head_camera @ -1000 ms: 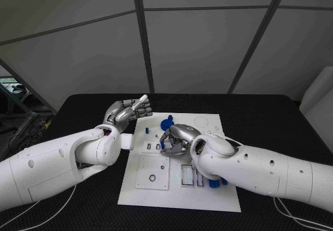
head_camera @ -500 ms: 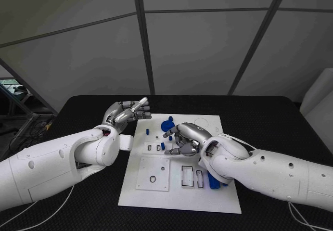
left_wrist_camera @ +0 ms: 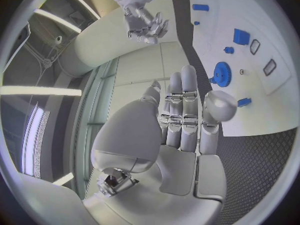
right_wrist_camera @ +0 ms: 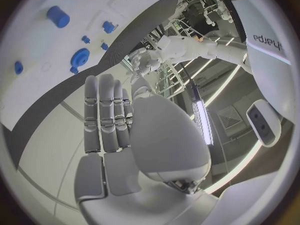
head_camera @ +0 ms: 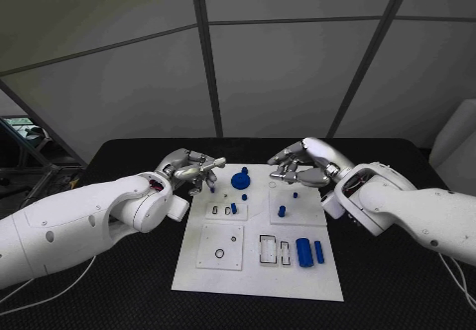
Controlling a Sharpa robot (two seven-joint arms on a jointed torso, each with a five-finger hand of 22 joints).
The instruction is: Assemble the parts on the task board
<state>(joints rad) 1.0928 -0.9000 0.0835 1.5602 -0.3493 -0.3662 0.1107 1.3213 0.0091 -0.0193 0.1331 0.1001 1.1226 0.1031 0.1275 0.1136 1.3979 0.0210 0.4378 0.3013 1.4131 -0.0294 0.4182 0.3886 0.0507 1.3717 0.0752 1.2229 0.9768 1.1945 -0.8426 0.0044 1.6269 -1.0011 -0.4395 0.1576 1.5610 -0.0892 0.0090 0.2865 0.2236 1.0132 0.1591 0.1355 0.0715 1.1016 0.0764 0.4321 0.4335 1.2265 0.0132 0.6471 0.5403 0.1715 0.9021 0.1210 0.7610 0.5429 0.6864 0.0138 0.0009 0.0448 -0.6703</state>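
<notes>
The task board (head_camera: 260, 275) is seen in the middle of the table (head_camera: 397, 172). The left hand (head_camera: 190, 170) is held at about ten o'clock from the board centre, fingers spread, nothing gripped. The right hand (head_camera: 298, 165) is raised at one o'clock, fingers apart and empty. A blue gear (head_camera: 240, 181) stands at twelve o'clock on the board, a blue cylinder (head_camera: 305, 252) at four o'clock.

The gear (head_camera: 240, 181) sits at the task board's (head_camera: 258, 275) far edge, between both robot hands.

Blue parts (head_camera: 240, 181) on white task board (head_camera: 258, 278), black table (head_camera: 119, 289).
</notes>
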